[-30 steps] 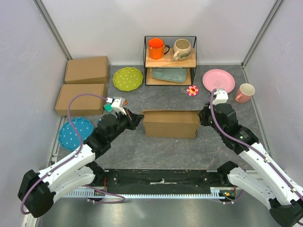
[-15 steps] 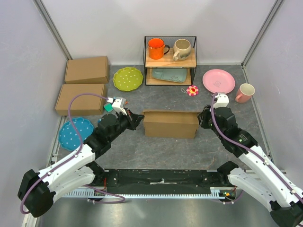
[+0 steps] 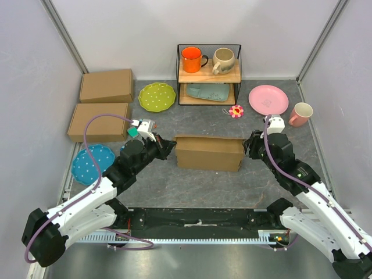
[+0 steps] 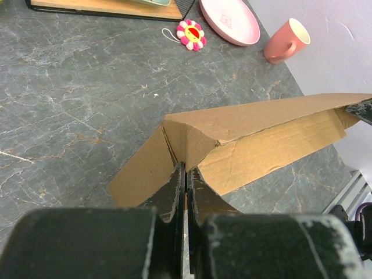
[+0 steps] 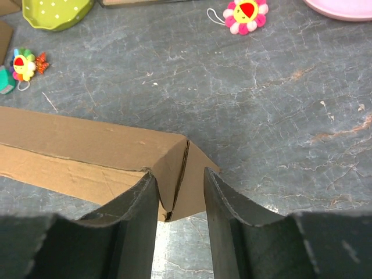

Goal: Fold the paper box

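1. The plain brown corrugated cardboard paper box (image 3: 209, 152) stands partly formed as a long, low rectangular shell. In the wrist views one long side gapes, showing the ribbed inner face. The end panels meet at a creased corner at each end.
2. It rests on a dark grey marbled tabletop (image 3: 197, 186), enclosed by pale walls (image 3: 145, 29) with metal corner posts.
3. The left gripper (image 4: 186, 174) has its fingers pressed together. Their tips sit at the crease of the box's near end corner. Whether any cardboard is pinched between them cannot be told. The box runs away from these fingertips, ahead and to their right.
4. The right gripper (image 5: 180, 186) has its jaws parted to a moderate gap, one either side of the opposite end corner. The box extends from these fingers to their left.
5. The box lies directly between the two grippers, one at each end.
6. Well ahead of the right gripper lies a pink-petalled flower charm (image 5: 247, 14).
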Controlling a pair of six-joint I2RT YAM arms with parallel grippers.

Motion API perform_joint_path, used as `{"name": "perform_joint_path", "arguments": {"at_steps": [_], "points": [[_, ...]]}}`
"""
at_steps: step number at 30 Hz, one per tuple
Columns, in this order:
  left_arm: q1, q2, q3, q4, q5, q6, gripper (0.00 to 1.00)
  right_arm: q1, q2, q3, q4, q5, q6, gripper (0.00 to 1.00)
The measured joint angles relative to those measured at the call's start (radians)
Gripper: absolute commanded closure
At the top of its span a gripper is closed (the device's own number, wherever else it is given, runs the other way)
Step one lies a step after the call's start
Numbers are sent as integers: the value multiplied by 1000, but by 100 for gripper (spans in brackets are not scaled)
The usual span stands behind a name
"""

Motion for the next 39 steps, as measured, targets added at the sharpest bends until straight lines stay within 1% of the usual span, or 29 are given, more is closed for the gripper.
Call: {"name": "perform_joint_path", "arguments": {"at_steps": [3,5,8,9,11,12,14,15,17,23,30,34,37,38,39], "points": [[0,0,5,-10,-3,2,98,0,-23,1,0,-6,-2,59],[0,2,9,-15,-6,2,98,0,-40,1,2,-13,-3,64],[0,6,16,-23,-10,3,98,0,-50,1,7,-23,-8,72],[0,7,18,-25,-10,3,98,0,-50,1,8,-25,-9,76],[-4,9,20,-28,-10,3,98,0,-48,1,13,-30,-11,80],[-5,10,21,-29,-10,3,98,0,-47,1,15,-33,-9,83],[-5,10,21,-30,-10,3,98,0,-46,1,19,-38,-10,88],[-6,10,21,-31,-10,3,98,0,-45,1,21,-40,-10,94],[-6,9,22,-31,-10,3,98,0,-42,0,24,-41,-10,100],[-6,8,21,-30,-10,3,98,0,-55,-42,65,-33,11,100],[-11,-34,-24,0,-9,1,98,0,-95,-125,131,-36,120,100],[-13,-48,-40,13,-8,1,98,0,-105,-150,140,-34,170,100],[-13,-49,-41,15,-9,1,98,0,-105,-149,135,-26,193,82],[-13,-49,-41,15,-9,1,98,0,-105,-146,128,-23,199,68],[-13,-49,-41,15,-9,1,98,0,-105,-141,114,-23,204,62]]}}
